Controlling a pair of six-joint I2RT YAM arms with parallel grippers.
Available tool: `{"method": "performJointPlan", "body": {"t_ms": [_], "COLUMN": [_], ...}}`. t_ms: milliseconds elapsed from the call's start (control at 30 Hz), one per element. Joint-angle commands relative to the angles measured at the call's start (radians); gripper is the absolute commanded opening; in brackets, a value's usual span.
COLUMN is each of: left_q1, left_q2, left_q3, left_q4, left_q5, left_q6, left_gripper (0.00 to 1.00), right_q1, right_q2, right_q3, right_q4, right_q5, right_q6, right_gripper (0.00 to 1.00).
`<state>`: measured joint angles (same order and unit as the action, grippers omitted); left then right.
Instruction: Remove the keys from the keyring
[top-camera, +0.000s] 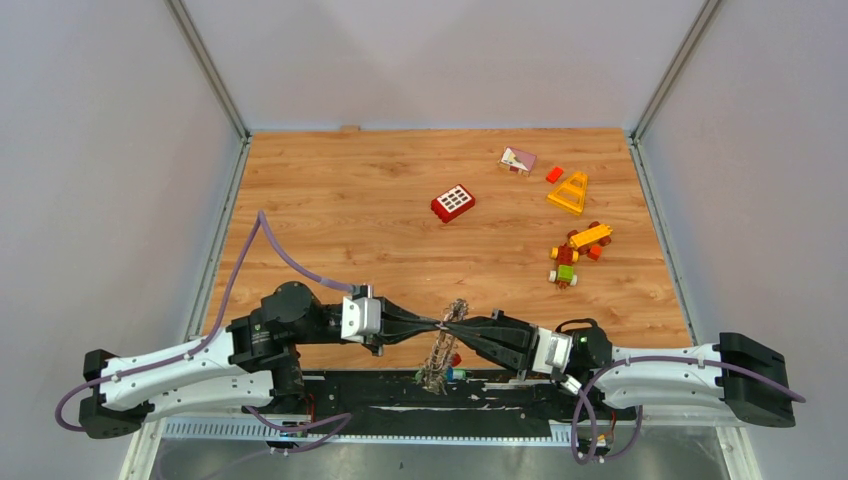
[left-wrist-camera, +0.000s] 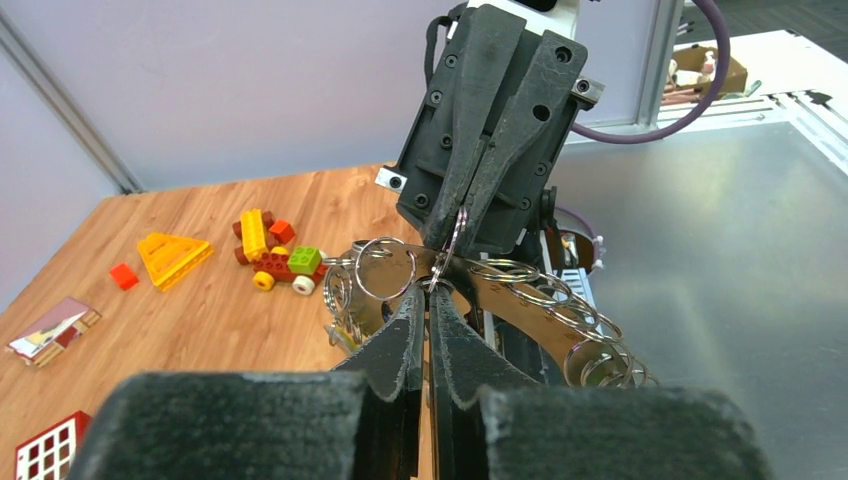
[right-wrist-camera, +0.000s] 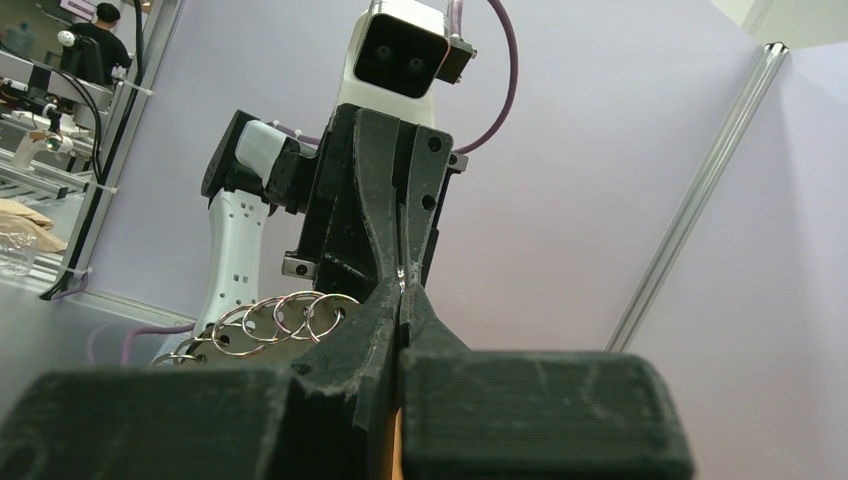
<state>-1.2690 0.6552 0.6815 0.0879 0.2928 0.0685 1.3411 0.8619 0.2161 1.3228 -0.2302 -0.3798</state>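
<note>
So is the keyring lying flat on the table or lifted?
Lifted: the keyring hangs on edge, pinched by left pincer and right pincer.

White arms (top-camera: 170, 372), black joints (top-camera: 290, 305) and screw-studded claws (top-camera: 453, 322), looping purple cables (top-camera: 290, 262).

Observed right gripper (right-wrist-camera: 400, 305) near, jaws pressed together, meeting left gripper (right-wrist-camera: 403, 258) tip to tip, likewise closed. Noted thin edge of keyring (right-wrist-camera: 402, 276) pinched at the junction. Recorded small silver rings (right-wrist-camera: 285, 318) fanned low left; purple cable (right-wrist-camera: 514, 70) looping behind.
</note>
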Motion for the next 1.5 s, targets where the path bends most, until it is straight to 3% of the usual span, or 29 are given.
{"method": "performJointPlan", "body": {"t_ms": [0,167,833,1100,1267,1467], "left_q1": [-0.001,-0.001,0.0,-0.001,-0.001,-0.001], "left_q2": [0.013,0.036,0.085,0.051,0.0,-0.066], "left_q3": [0.002,0.014,0.059,0.06,0.061,0.071], "left_q4": [0.049,0.045,0.048,0.011,-0.042,-0.112], "left_q5": [0.028,0.05,0.078,0.043,0.004,-0.033], "left_q6": [0.001,0.001,0.012,0.034,0.056,0.088], "left_gripper": [0.04,0.0,0.0,0.38,0.51,0.59], "right_q1": [0.006,0.006,0.007,0.006,0.006,0.007], "right_q2": [-0.011,0.008,0.047,0.033,0.019,0.009], "right_q3": [0.042,0.041,0.042,0.039,0.036,0.031], "right_q4": [0.068,0.095,0.095,0.093,0.081,0.073], "right_q5": [-0.006,0.005,0.025,0.033,0.033,0.037], "right_q6": [-0.007,0.0,-0.019,-0.023,-0.027,-0.033], "right_gripper": [0.0,0.0,0.0,0.0,0.0,0.0]}}
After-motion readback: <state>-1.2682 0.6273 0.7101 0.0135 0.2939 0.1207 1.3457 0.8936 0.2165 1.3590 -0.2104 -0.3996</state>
